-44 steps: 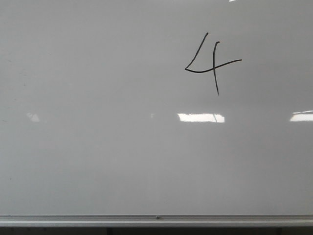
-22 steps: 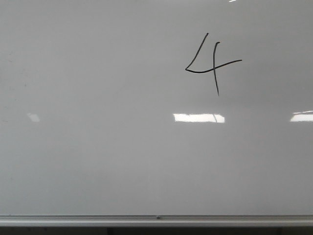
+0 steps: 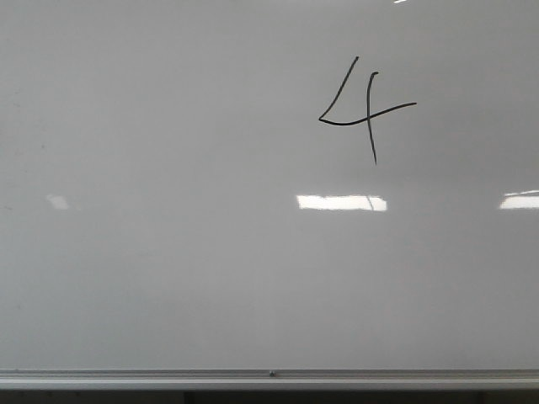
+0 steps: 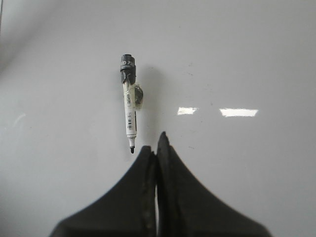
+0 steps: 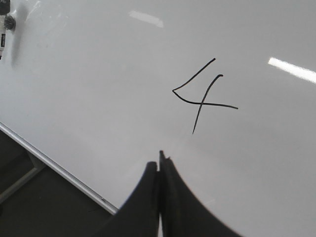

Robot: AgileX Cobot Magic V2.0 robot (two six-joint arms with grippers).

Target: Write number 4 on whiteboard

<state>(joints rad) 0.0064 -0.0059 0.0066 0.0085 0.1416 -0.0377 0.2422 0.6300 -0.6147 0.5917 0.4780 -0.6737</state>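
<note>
A glossy pale whiteboard [image 3: 168, 278] fills my front view, its silver rail [image 3: 269, 376] along the lower edge. My left gripper [image 4: 156, 148] has its fingers pressed together, a marker [image 4: 129, 103] hanging just beside them. The number 4 [image 3: 364, 109] sits upper right. My right gripper [image 5: 160, 165] is pressed together too, near the 4.

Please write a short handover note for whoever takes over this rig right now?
Left gripper: shut, empty, beside the uncapped white marker with grey cap end hanging on the board.
Right gripper: shut, empty, near the figure.
The thin black hand-drawn number 4 sits upper right on the large glossy pale whiteboard, all strokes complete.
Done: writing, marker released.
Left: apparently nothing but parking the arms.
</note>
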